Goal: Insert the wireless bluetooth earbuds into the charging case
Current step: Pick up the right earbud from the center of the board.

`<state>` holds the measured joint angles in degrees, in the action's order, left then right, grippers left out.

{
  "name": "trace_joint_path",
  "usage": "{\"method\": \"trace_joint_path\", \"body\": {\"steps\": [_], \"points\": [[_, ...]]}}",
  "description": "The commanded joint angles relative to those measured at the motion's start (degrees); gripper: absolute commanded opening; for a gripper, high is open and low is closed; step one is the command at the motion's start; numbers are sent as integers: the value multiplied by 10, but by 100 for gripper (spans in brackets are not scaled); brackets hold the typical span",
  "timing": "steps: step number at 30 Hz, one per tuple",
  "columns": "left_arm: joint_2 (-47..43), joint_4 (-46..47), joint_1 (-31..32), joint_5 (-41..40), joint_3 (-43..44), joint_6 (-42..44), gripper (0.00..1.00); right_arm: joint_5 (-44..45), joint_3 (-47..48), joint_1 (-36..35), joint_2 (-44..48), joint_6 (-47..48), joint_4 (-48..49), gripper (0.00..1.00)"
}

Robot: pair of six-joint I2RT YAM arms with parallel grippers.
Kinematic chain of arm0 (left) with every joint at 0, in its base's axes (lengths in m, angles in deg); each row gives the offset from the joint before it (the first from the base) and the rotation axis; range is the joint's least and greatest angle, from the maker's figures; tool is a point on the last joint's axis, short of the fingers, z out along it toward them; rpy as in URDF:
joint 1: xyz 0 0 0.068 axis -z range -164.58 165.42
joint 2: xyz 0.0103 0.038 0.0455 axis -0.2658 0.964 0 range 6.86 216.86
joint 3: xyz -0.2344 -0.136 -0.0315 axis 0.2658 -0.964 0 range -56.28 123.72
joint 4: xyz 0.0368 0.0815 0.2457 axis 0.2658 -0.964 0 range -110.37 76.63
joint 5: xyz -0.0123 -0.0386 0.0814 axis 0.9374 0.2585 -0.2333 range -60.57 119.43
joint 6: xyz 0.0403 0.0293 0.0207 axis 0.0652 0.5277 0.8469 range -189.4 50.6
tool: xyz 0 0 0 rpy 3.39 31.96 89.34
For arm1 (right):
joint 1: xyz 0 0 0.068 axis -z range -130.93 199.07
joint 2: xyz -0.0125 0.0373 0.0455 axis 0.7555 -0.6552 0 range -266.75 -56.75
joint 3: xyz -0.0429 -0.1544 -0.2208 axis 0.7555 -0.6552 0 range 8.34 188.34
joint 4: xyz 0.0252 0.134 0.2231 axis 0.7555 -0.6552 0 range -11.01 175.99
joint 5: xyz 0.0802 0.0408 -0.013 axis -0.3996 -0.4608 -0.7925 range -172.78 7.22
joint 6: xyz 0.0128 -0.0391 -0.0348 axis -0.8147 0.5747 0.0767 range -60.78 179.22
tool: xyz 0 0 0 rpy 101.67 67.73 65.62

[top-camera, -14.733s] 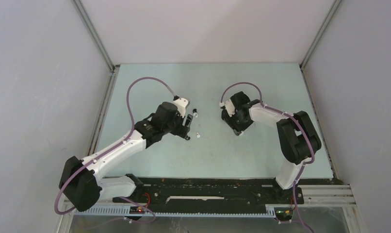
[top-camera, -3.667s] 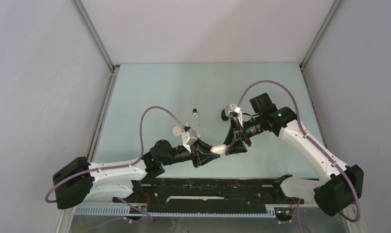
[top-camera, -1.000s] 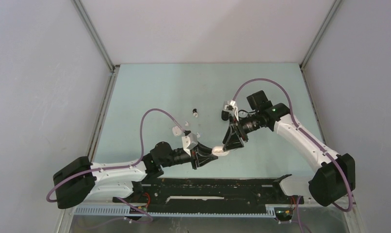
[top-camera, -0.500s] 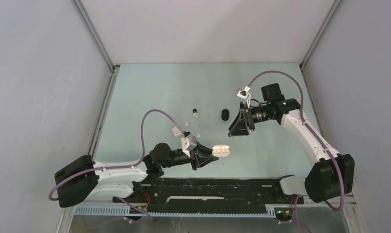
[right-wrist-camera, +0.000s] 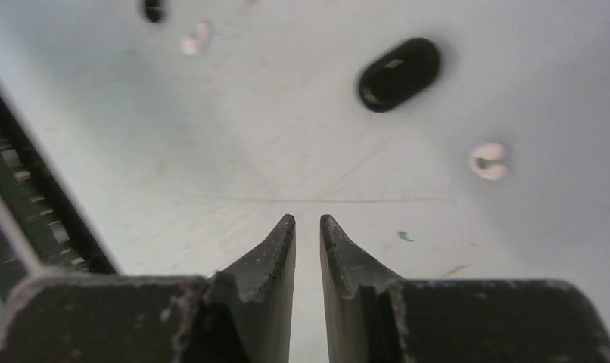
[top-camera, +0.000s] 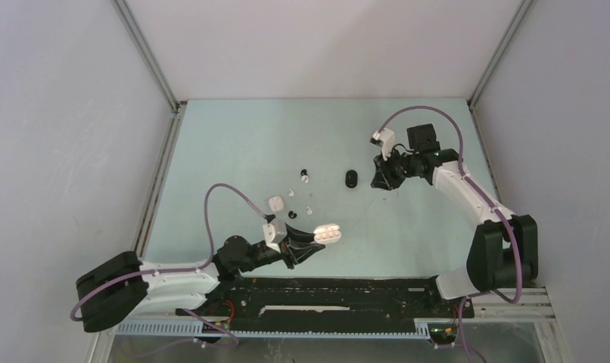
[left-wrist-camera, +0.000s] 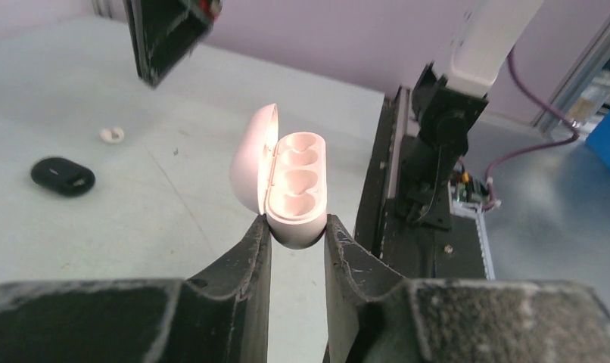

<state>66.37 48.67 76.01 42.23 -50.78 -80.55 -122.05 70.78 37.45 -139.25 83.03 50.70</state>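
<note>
My left gripper (left-wrist-camera: 296,227) is shut on the lower end of a white charging case (left-wrist-camera: 294,187). The case's lid is open, and its wells look empty. From above, the case (top-camera: 329,234) is held out past the left gripper (top-camera: 312,242) near the table's front. My right gripper (top-camera: 379,182) hovers at the back right, beside a shut black case (top-camera: 351,178). Its jaws (right-wrist-camera: 307,221) stand a narrow gap apart with nothing between them. Tiny white earbuds (top-camera: 304,180) (top-camera: 309,210) and a black earbud (top-camera: 293,214) lie loose on the table; a white earbud (right-wrist-camera: 488,161) lies ahead of the right gripper.
The black case (right-wrist-camera: 399,74) lies ahead of the right fingers, and the same case (left-wrist-camera: 63,175) lies behind and to the right of the held one. A black rail (top-camera: 340,291) runs along the near edge. Grey walls (top-camera: 67,151) enclose the pale table (top-camera: 241,144).
My right gripper has pulled away from the white case towards the back right, and its jaws have narrowed. My left gripper has drawn the open case slightly left and nearer.
</note>
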Motion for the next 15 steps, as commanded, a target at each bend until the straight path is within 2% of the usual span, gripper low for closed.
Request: {"method": "trace_joint_path", "body": {"steps": [1,4,9,15], "points": [[-80,54,-3,-38,-21,-35,0,157,15,-21,-46,25,95,19],[-126,36,-3,-48,-29,-47,0,224,44,-45,-96,38,79,15],[-163,4,1,-40,-34,-50,0,295,71,-76,-161,47,77,14],[-183,-28,17,-37,-32,-59,0,308,85,-89,-176,41,68,14]]}}
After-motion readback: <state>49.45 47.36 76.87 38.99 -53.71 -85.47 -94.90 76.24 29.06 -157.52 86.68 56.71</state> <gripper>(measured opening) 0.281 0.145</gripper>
